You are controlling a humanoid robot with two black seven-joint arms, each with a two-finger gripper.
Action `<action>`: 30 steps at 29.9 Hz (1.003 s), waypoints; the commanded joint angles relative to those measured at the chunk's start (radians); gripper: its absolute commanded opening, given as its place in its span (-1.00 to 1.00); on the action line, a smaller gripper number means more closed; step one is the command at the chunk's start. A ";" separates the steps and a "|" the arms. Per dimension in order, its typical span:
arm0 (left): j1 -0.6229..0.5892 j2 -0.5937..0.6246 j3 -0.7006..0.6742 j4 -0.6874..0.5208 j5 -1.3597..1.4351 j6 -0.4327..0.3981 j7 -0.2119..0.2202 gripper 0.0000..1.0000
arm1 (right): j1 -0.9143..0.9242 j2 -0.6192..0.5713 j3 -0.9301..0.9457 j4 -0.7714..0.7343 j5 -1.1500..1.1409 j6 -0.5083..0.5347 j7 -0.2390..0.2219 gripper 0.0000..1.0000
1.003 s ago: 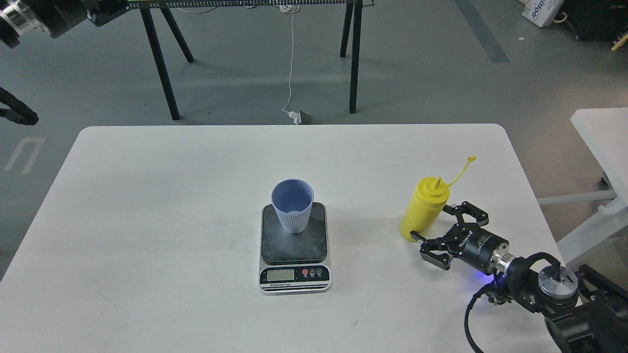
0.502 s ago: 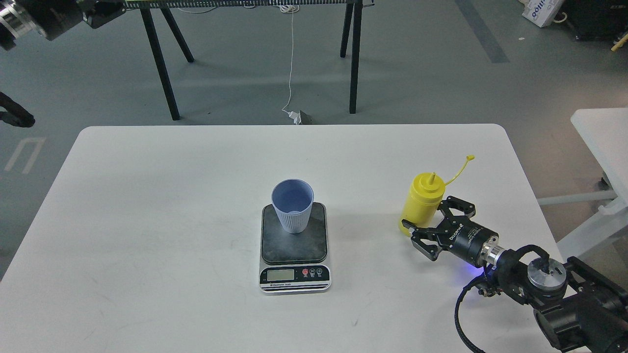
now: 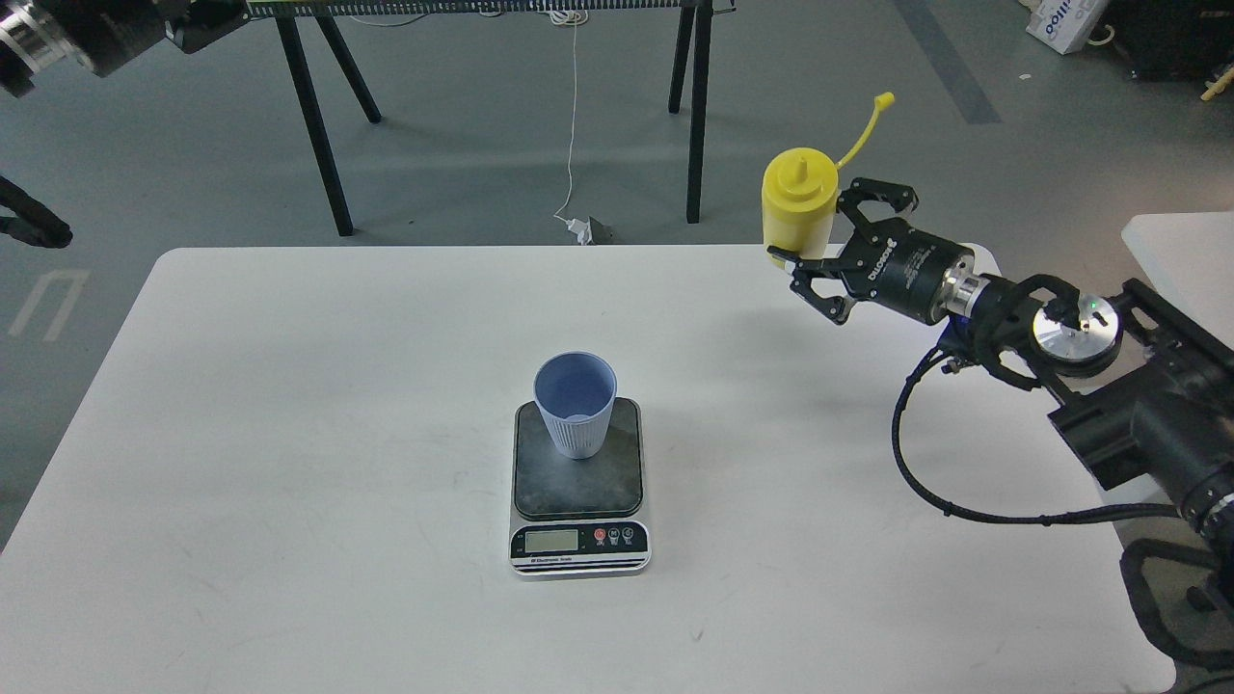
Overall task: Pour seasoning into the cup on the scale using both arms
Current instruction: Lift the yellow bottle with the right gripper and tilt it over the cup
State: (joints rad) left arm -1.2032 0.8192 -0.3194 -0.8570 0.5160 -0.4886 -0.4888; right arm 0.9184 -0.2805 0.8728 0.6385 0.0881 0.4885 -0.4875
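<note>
Counts: one seasoning bottle [image 3: 798, 206]; one cup [image 3: 576, 405]; one scale [image 3: 578, 486]; two arms in frame, one at the right and one only partly seen at the upper left

Seasoning bottle: yellow, upright, held in the air in the upper right of the frame, above the table's far right edge; cone nozzle pointing up; its thin cap strap [image 3: 864, 125] sticks up and to the right

Right gripper [image 3: 827, 239]: jaws closed around the lower body of the seasoning bottle, one finger in front of it and one behind; the black arm runs off to the lower right with a looping cable [image 3: 925, 482] hanging under it

Left gripper [image 3: 207, 24]: a dark end at the upper left corner, beyond a silver ring; too dark and cropped to tell how its jaws stand; nothing seen in it

Cup: light blue, ribbed, upright, standing on the rear half of the scale's dark platform, centre of the frame; inside looks empty

Scale: flat on the white table [image 3: 289, 434], just below centre; silver front with display and small buttons facing the bottom of the frame

Spacing: bottle well apart from the cup, up and to the right of it; bare table surface between them

Surroundings: black trestle legs [image 3: 313, 120] on the grey floor beyond the table; a white cord [image 3: 572, 116] hanging down to a plug on the floor; the corner of a second white table [image 3: 1181, 255] at the right edge
</note>
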 commanded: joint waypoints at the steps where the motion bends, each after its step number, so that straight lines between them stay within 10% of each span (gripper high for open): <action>1: 0.007 0.004 -0.001 0.007 -0.019 0.000 0.000 0.99 | 0.109 0.027 -0.001 0.036 -0.241 -0.010 0.036 -0.80; 12: 0.258 0.119 -0.085 0.036 -0.264 0.000 0.000 0.99 | 0.155 0.233 -0.089 0.224 -0.849 -0.340 0.144 -0.80; 30: 0.360 0.139 -0.136 0.102 -0.349 0.000 0.000 0.99 | 0.336 0.245 -0.546 0.234 -1.013 -0.355 0.147 -0.79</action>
State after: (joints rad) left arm -0.8439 0.9598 -0.4380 -0.7532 0.1672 -0.4888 -0.4887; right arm 1.2437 -0.0330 0.3829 0.8698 -0.9031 0.1321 -0.3403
